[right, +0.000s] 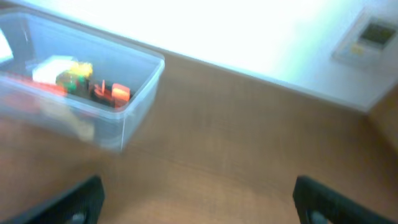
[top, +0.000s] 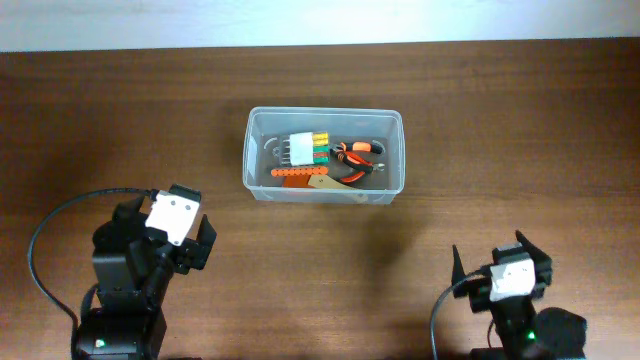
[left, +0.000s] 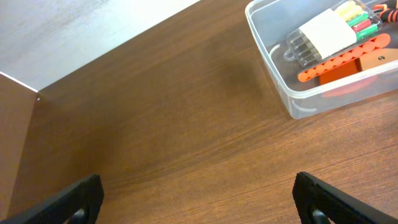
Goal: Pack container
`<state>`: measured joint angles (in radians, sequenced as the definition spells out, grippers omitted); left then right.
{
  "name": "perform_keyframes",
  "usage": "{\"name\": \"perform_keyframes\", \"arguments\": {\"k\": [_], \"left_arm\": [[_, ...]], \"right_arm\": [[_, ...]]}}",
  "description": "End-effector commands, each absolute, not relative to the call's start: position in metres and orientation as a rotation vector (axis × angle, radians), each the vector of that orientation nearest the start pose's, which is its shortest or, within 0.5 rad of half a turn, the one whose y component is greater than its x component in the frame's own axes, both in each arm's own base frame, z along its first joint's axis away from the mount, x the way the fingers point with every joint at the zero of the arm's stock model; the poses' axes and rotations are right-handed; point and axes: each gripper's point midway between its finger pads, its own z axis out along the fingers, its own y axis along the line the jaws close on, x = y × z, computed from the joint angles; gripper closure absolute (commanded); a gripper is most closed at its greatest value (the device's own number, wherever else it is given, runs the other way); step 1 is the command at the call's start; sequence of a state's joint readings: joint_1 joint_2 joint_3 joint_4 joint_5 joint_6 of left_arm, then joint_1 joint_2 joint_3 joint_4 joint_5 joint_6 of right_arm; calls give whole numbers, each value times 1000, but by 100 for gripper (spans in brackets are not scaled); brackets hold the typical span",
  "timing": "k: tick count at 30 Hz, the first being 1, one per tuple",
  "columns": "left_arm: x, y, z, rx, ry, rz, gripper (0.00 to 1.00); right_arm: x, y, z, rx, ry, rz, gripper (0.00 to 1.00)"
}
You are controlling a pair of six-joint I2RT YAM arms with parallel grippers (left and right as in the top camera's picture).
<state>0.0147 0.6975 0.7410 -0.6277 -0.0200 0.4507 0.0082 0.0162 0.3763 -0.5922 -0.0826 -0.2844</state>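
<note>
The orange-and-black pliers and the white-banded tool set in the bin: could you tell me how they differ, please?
The orange-and-black pliers lie toward the right end of the clear plastic container; the white-banded tool set lies nearer the middle. The pliers are curved; the set is a straight block with yellow, green and red ends. Both rest inside the container.
</note>
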Motion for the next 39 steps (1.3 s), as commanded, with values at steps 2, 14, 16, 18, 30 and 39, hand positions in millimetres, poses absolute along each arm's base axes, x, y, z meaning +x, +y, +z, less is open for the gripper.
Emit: {"name": "perform_keyframes", "arguments": {"k": [2, 14, 16, 18, 30, 39], "left_arm": [[264, 11, 215, 437, 2130, 299, 1], [264, 11, 215, 437, 2130, 299, 1], [264, 11, 215, 437, 2130, 299, 1], [264, 11, 215, 437, 2130, 299, 1], [264, 11, 215, 437, 2130, 299, 1], [264, 11, 215, 437, 2130, 299, 1]], "right_arm": [[222, 27, 188, -370, 1695, -81, 2], [240, 19, 153, -206, 1700, -20, 1], [240, 20, 153, -197, 1701, -7, 2], [240, 20, 153, -193, 1701, -4, 1], [240, 20, 153, -193, 1701, -4, 2], [240, 20, 153, -193, 1701, -5, 2]]}}
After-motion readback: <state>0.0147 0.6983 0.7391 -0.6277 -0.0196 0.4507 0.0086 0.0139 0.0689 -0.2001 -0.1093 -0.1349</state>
